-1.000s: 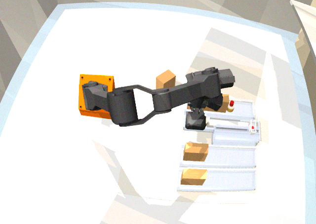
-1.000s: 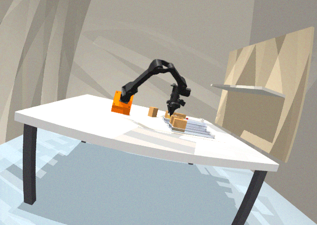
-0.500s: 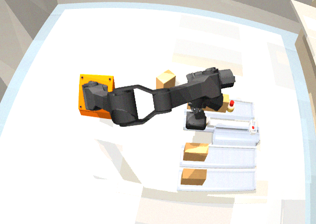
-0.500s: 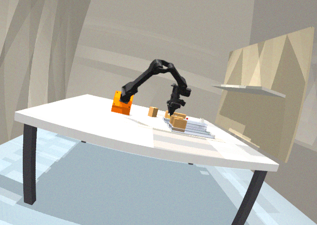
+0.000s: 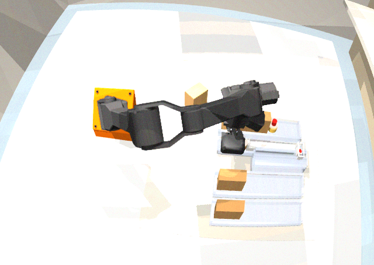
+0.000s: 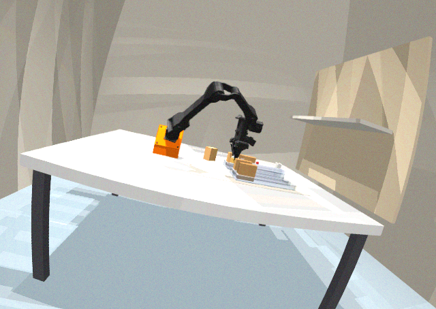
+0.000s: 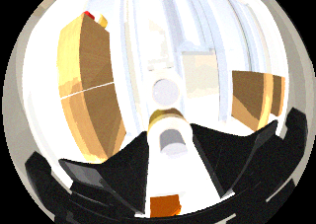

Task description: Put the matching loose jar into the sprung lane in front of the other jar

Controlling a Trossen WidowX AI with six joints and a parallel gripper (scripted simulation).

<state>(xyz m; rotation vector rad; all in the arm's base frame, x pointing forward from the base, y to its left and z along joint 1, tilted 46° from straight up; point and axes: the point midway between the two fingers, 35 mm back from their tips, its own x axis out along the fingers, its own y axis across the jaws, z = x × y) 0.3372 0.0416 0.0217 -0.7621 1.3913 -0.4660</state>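
Note:
My gripper [image 5: 232, 144] [image 6: 234, 154] [image 7: 168, 131] is shut on a small yellowish jar with a pale lid [image 7: 165, 120] and points down at the front end of the sprung lane [image 5: 272, 149]. In the wrist view a second jar with a pale lid [image 7: 165, 92] stands just ahead of the held one, in the same lane. In the overhead view the gripper body hides both jars. A white fitting with a red mark [image 5: 300, 151] sits at the lane's far end. A yellow jar with a red cap [image 5: 273, 125] stands in the neighbouring lane.
A brown box [image 5: 265, 117] [image 7: 89, 89] lies in the lane with the red-capped jar. Two more lanes hold brown boxes [image 5: 231, 179] [image 5: 228, 209]. A loose tan box [image 5: 196, 94] [image 6: 210, 153] stands behind the arm. The orange arm base [image 5: 113, 93] is at the left.

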